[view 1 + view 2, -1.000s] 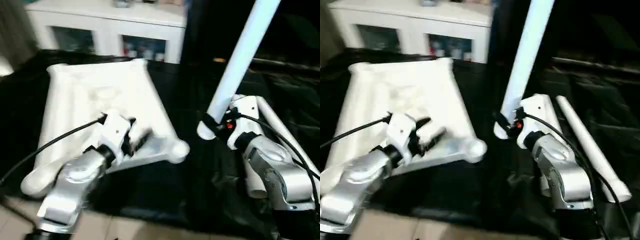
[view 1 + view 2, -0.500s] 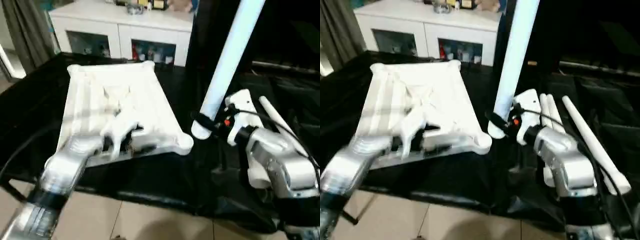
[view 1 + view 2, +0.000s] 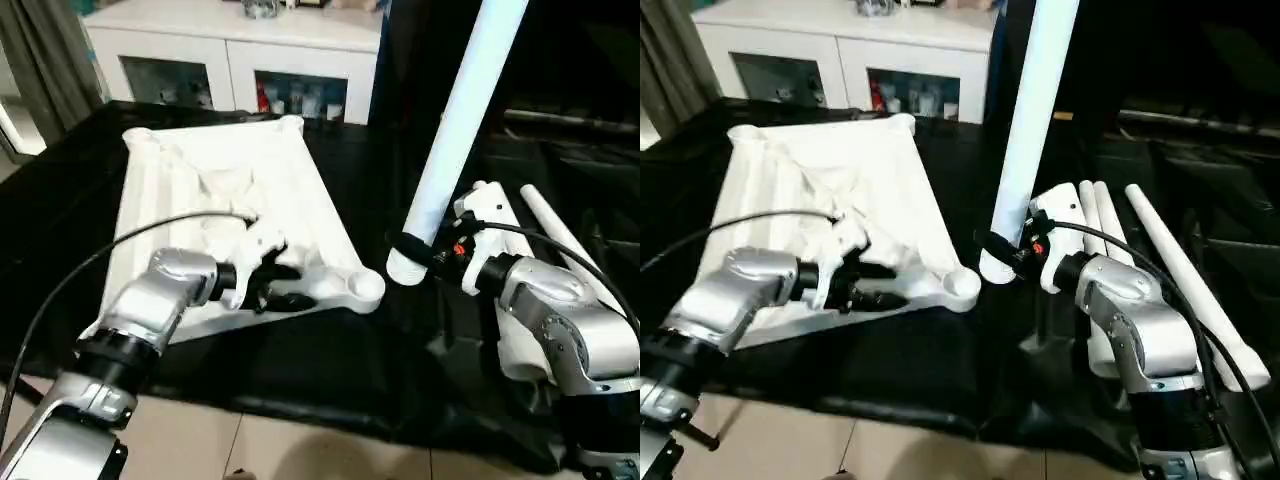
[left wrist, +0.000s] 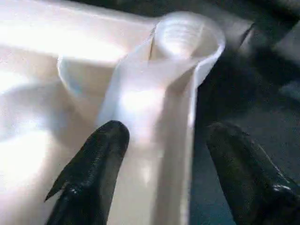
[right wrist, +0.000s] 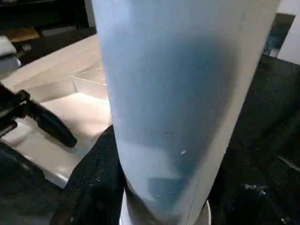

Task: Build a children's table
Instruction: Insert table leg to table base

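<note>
The children's table lies in parts: the white tabletop point(image 3: 230, 190) rests underside up on the black cloth. My left gripper point(image 3: 280, 285) stands open at its near edge, beside the near right corner socket point(image 3: 362, 286). In the left wrist view its fingers point(image 4: 93, 173) stand either side of the rim wall below the socket point(image 4: 187, 40), one on the plastic, the other a little off it. My right gripper point(image 3: 420, 250) is shut on a white leg point(image 3: 455, 120), held tilted with its lower end just right of that socket. The leg point(image 5: 173, 93) looms close in the right wrist view.
More white legs point(image 3: 1180, 280) lie on the cloth at the right, behind my right arm. A white cabinet point(image 3: 240, 40) stands behind the table and a curtain point(image 3: 50, 60) at the far left. The cloth's front edge drops to tiled floor point(image 3: 250, 450).
The camera has shifted. My left gripper has come down at the tabletop's near rim by the corner socket. The right gripper still holds the leg the same way.
</note>
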